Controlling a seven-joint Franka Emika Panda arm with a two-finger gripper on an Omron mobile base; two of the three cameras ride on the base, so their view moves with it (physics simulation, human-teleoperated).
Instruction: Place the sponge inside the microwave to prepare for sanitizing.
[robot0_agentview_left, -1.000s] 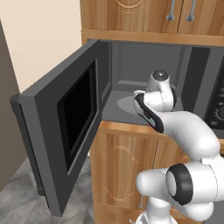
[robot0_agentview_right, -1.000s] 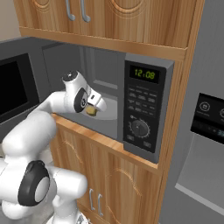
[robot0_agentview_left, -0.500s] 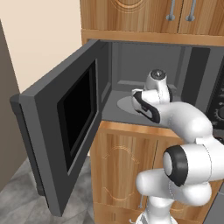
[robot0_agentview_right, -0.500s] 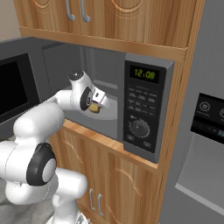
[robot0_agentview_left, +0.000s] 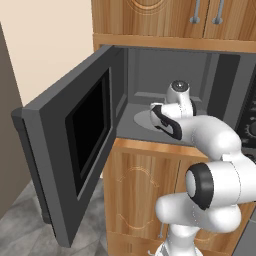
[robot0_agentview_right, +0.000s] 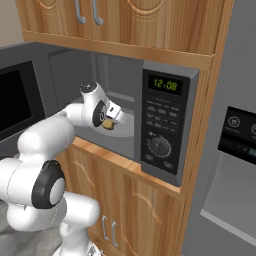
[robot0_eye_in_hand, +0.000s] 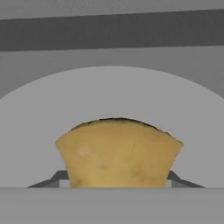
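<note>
The microwave (robot0_agentview_left: 165, 70) stands open, its black-windowed door (robot0_agentview_left: 75, 145) swung out to the left and its panel with green digits (robot0_agentview_right: 162, 125) on the right. My gripper (robot0_agentview_right: 112, 120) is inside the cavity, just above the round turntable (robot0_agentview_left: 142, 119). It is shut on the yellow-olive sponge (robot0_agentview_right: 107, 123). In the hand view the sponge (robot0_eye_in_hand: 118, 153) sits large between my fingertips (robot0_eye_in_hand: 59, 177), with the pale turntable (robot0_eye_in_hand: 113, 96) and the grey back wall behind it.
Wooden cabinets with metal handles (robot0_agentview_right: 87, 12) sit above the microwave and wooden cabinet doors (robot0_agentview_left: 135, 195) below it. The open door juts far out on the left. A grey appliance with a dark display (robot0_agentview_right: 237, 130) stands to the right.
My hand has shifted only slightly inside the microwave with the sponge, still over the turntable. The door has not moved.
</note>
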